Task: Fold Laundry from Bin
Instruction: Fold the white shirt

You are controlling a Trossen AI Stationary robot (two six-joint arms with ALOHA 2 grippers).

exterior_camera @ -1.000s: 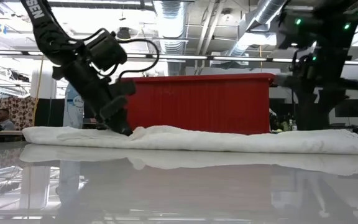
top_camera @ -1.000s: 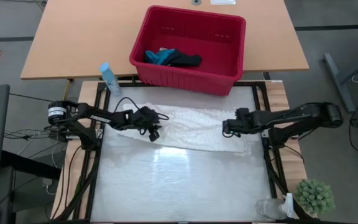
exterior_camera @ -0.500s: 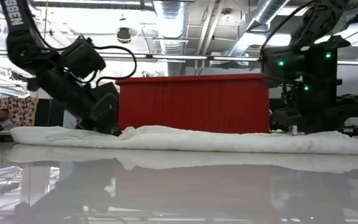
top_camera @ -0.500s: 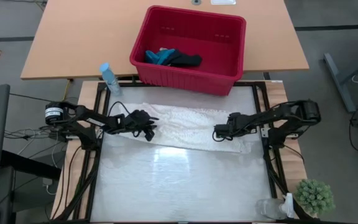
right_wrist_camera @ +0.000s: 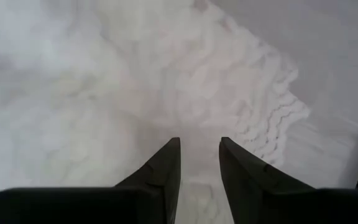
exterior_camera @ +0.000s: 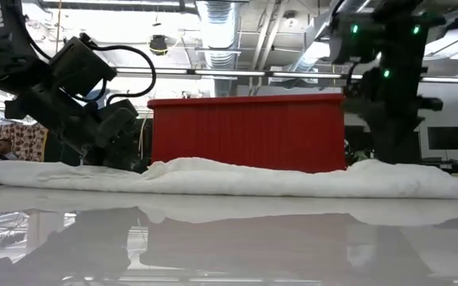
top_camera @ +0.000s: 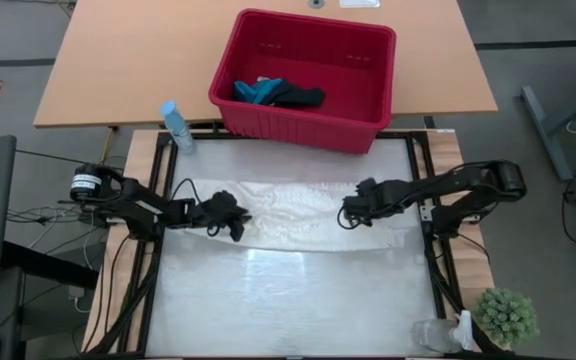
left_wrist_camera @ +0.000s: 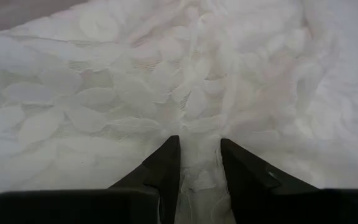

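Observation:
The large white lacy cloth (top_camera: 298, 212) lies spread across the table's far half, flat on the tabletop. My left gripper (top_camera: 236, 218) is low over the cloth's left part, and my right gripper (top_camera: 348, 213) is over its right part. Each is part open, as the left wrist view (left_wrist_camera: 201, 155) and the right wrist view (right_wrist_camera: 199, 155) show. The red bin (top_camera: 303, 75) stands beyond the table's far edge. The teal item (top_camera: 258, 92) and the dark item (top_camera: 296, 97) lie inside it. My left gripper rests on the lacy cloth (left_wrist_camera: 199, 171) with its two fingers apart, coming in low and slanting from the table's left. The rest of the cloth lies slack on the table. My right gripper is over the cloth (right_wrist_camera: 199, 177) with its two fingers apart, slanting down from the table's right. The cloth is humped up a little by my right gripper and lies on the table around it.
A blue-capped spray bottle (top_camera: 176, 125) stands at the table's far left corner. A small green plant (top_camera: 506, 315) and a clear spray bottle stand at the near right. The table's near half (top_camera: 288, 300) is bare.
My left gripper has gone toward the table's left edge and sunk lower, tipping flatter. My right gripper has gone toward the table's left, onto the cloth. The cloth has slid a little toward the near edge and has humped up by my right gripper.

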